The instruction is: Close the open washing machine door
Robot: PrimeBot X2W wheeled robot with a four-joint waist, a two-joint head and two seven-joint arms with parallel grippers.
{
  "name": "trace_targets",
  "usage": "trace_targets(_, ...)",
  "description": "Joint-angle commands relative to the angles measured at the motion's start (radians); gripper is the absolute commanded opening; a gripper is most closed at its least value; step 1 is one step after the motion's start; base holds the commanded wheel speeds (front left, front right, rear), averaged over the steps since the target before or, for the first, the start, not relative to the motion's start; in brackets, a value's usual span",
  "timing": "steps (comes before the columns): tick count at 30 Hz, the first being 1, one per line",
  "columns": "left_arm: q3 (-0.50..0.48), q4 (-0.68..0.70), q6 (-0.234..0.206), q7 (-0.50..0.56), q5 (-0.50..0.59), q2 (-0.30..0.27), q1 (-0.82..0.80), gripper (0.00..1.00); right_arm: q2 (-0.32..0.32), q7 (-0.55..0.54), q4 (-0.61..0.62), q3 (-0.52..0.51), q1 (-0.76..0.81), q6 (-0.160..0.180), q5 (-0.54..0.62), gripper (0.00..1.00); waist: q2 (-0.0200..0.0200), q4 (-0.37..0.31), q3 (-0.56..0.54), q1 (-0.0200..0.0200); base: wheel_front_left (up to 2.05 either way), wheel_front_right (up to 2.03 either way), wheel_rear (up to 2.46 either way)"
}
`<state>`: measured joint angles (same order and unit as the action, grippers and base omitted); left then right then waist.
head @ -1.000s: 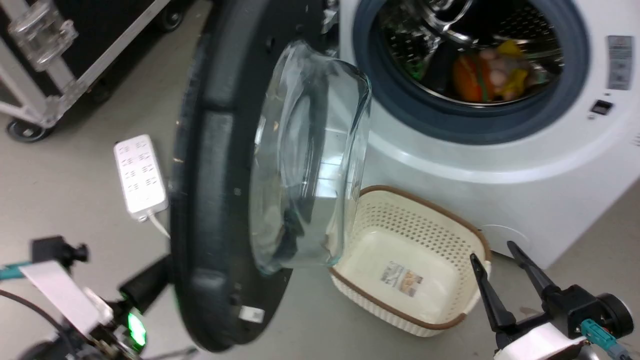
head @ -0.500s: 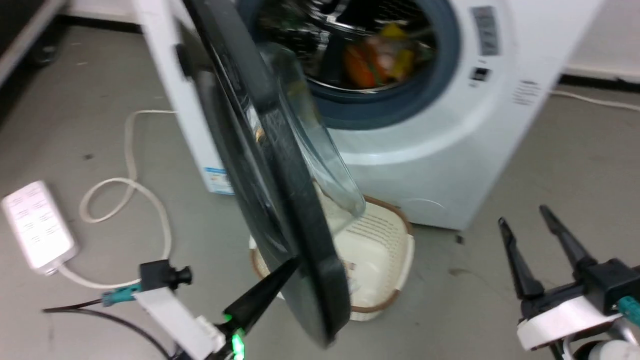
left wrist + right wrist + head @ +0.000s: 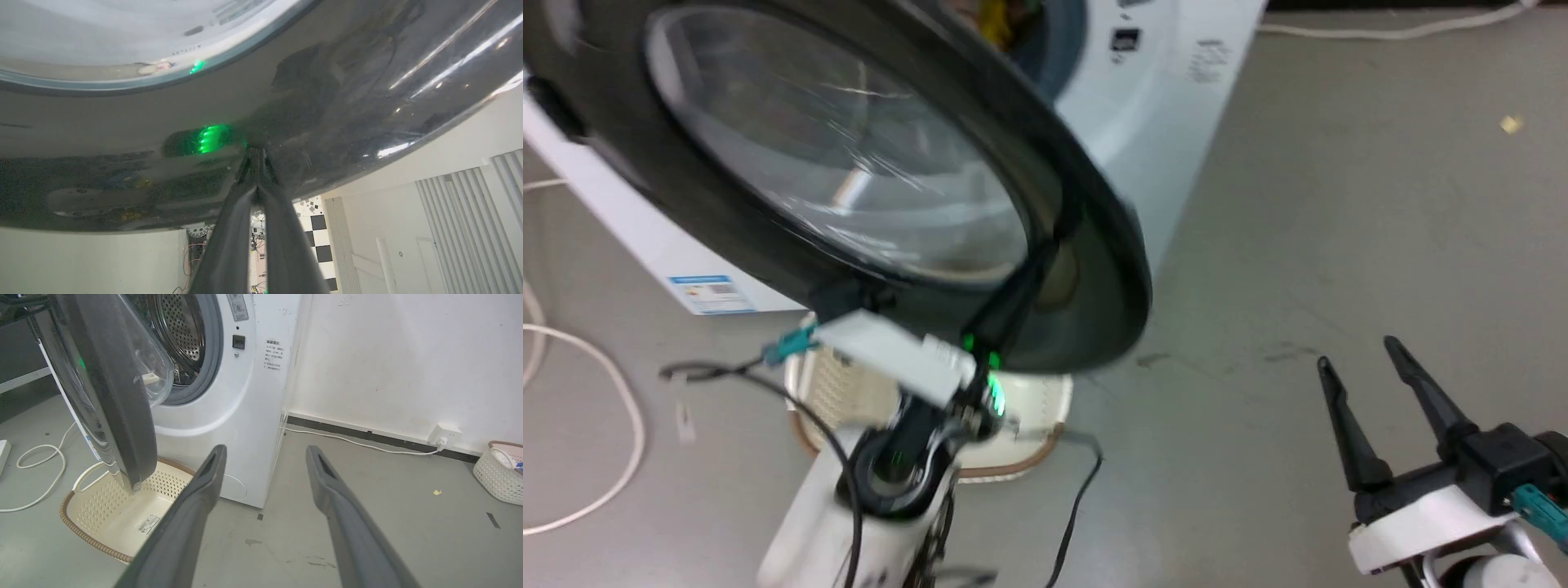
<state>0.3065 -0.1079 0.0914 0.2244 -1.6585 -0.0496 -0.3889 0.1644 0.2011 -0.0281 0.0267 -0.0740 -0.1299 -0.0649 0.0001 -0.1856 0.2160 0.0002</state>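
The washing machine door (image 3: pixel 849 163), a big round glossy black rim around a bulging glass window, stands part open in front of the white washing machine (image 3: pixel 1143 122). My left gripper (image 3: pixel 1023 273) is shut with nothing held. Its fingertips (image 3: pixel 257 155) touch the door's (image 3: pixel 122 134) glossy outer face near the lower rim. From the right wrist view the door (image 3: pixel 102 384) is edge-on, angled out from the grey-ringed drum mouth (image 3: pixel 184 347). My right gripper (image 3: pixel 1360 353) hangs open over the floor right of the machine, its fingers (image 3: pixel 204 486) spread and apart from everything.
A cream perforated basket (image 3: pixel 110 506) sits on the floor under the door's lower edge, against the machine's front. A white cable (image 3: pixel 605 384) loops on the floor at the left. A wall socket (image 3: pixel 443 435) and another white basket (image 3: pixel 496 471) are far right.
The head camera has turned. The door has swung from wide open towards the machine, and my left gripper has come from behind its edge onto its outer face. The right gripper stays open.
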Motion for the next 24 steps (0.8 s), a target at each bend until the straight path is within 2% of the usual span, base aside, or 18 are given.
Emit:
trace_targets(1,0.024,-0.061,0.007,-0.059,-0.022,-0.001,-0.081,0.00,-0.008,0.011,-0.010,0.012,-0.026,-0.001,-0.007,1.00,-0.0001,-0.050,0.043,-0.0002,0.00,0.00,0.00)
trace_targets(2,0.034,-0.096,0.007,-0.092,-0.040,-0.001,-0.118,0.00,-0.010,0.014,-0.014,0.016,-0.030,-0.001,-0.007,1.00,-0.0001,-0.056,0.047,-0.0002,0.00,0.00,0.00)
trace_targets(4,0.051,-0.245,0.015,-0.222,-0.095,-0.001,-0.261,0.00,-0.018,0.022,-0.031,0.030,-0.047,-0.001,-0.005,1.00,-0.0001,-0.071,0.058,-0.0002,0.00,0.00,0.00)
trace_targets(9,0.089,-0.376,0.034,-0.284,-0.139,-0.001,-0.355,0.00,-0.018,0.029,-0.051,0.043,-0.053,-0.001,-0.006,1.00,-0.0001,-0.055,0.050,-0.0002,0.00,0.00,0.00)
trace_targets(10,0.089,-0.376,0.034,-0.284,-0.139,-0.001,-0.355,0.00,-0.018,0.029,-0.051,0.043,-0.053,-0.001,-0.006,1.00,-0.0001,-0.055,0.050,-0.0002,0.00,0.00,0.00)
trace_targets(13,0.133,-0.400,0.039,-0.281,-0.114,-0.003,-0.308,0.00,-0.013,0.032,-0.057,0.039,-0.039,-0.001,-0.002,1.00,-0.0001,0.004,0.010,-0.0002,0.00,0.00,0.00)
trace_targets(17,0.155,-0.312,0.039,-0.292,-0.044,-0.040,-0.177,0.00,-0.009,0.030,-0.049,0.034,-0.018,-0.001,0.000,1.00,-0.0001,0.071,-0.035,-0.0002,0.00,0.00,0.00)
trace_targets(18,0.169,-0.282,0.039,-0.304,-0.006,-0.062,-0.138,0.12,-0.008,0.029,-0.047,0.034,-0.012,-0.001,0.000,1.00,-0.0001,0.089,-0.047,-0.0002,0.00,0.00,0.00)
trace_targets(19,0.185,-0.254,0.039,-0.324,0.038,-0.087,-0.101,0.50,-0.007,0.028,-0.045,0.031,-0.004,-0.001,0.001,1.00,-0.0001,0.111,-0.061,-0.0002,0.00,0.00,0.00)
trace_targets(20,0.199,-0.229,0.039,-0.353,0.087,-0.116,-0.064,1.00,-0.006,0.026,-0.043,0.032,0.004,-0.001,0.001,1.00,-0.0001,0.127,-0.073,-0.0002,0.00,0.00,0.00)
trace_targets(24,0.199,-0.163,0.039,-0.471,0.295,-0.230,0.061,1.00,-0.008,0.020,-0.033,0.027,0.039,-0.001,-0.001,1.00,-0.0001,0.203,-0.126,-0.0002,0.00,0.00,0.00)
